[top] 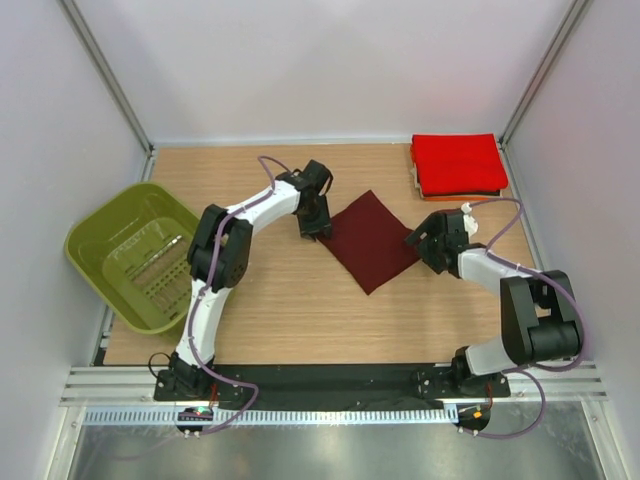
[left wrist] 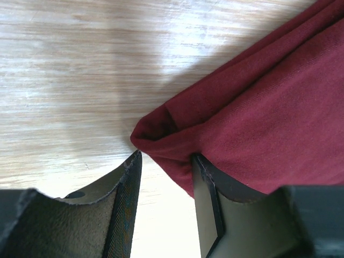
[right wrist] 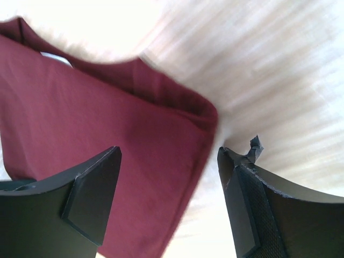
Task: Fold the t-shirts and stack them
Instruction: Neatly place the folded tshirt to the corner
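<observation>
A dark maroon t-shirt [top: 370, 240] lies folded flat on the wooden table, turned like a diamond. My left gripper [top: 318, 225] is at its left corner. In the left wrist view the gripper [left wrist: 165, 156] is open, and the shirt's corner [left wrist: 161, 129] sits just past the fingertips. My right gripper [top: 425, 240] is at the shirt's right corner. In the right wrist view it [right wrist: 169, 153] is open wide, straddling the shirt's edge [right wrist: 123, 140] from above. A bright red folded t-shirt [top: 458, 163] tops a stack at the back right, over thin orange and dark ones [top: 460, 193].
An olive-green plastic basket [top: 135, 255] stands at the table's left edge. White walls with metal frame posts close in the table on three sides. Bare wood [top: 300, 320] lies between the shirt and the arm bases.
</observation>
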